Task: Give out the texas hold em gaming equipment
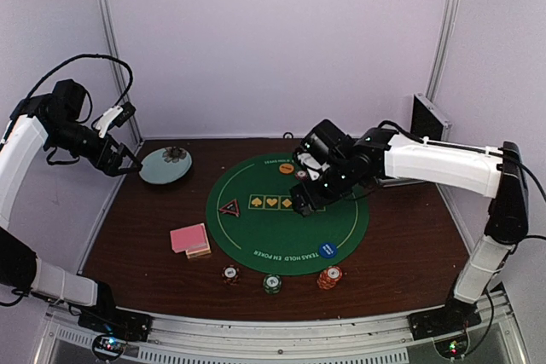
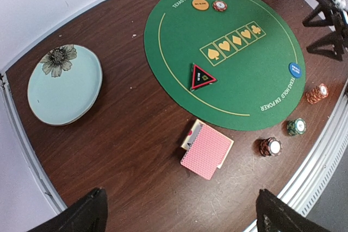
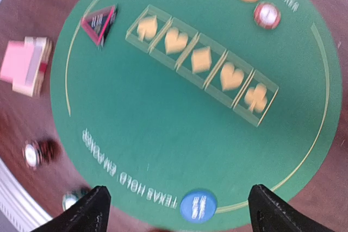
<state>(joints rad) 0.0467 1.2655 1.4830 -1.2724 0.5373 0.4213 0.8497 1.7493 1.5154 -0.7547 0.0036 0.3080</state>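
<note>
Along the near edge of the table [image 1: 401, 253] stand three small stacks of chips, all off the mat [image 1: 256, 236]. From left to right they are a dark red stack [image 1: 230, 274], a green stack [image 1: 272, 283] and an orange stack [image 1: 329, 277]. Just beyond the orange stack, the blue disc [image 1: 327, 251] lies on the mat's near right rim.

Left of the mat, the cards [image 1: 189, 239] lie in a pile on the bare table, pink backs up and the top ones slightly skewed. Farther in, the marker [image 1: 229, 207] lies flat on the left part of the mat, beside the printed row of suit boxes.

The right end effector [image 3: 179, 188] hangs over the middle of the mat. It is released, with its fingers spread wide and nothing between them.

At the far side of the mat lies the orange disc [image 1: 286, 169], with a single red-and-white chip [image 1: 300, 174] just to its right.

The left end effector [image 2: 180, 194] hovers above the far left of the table, near the plate [image 1: 153, 172]. It is also released, gaping and grasping nothing. The plate is pale blue with a dark flower on its far rim, and it sits on the bare table, well clear of the mat.

The case [image 1: 426, 121] stands at the far right, behind the right arm.
</note>
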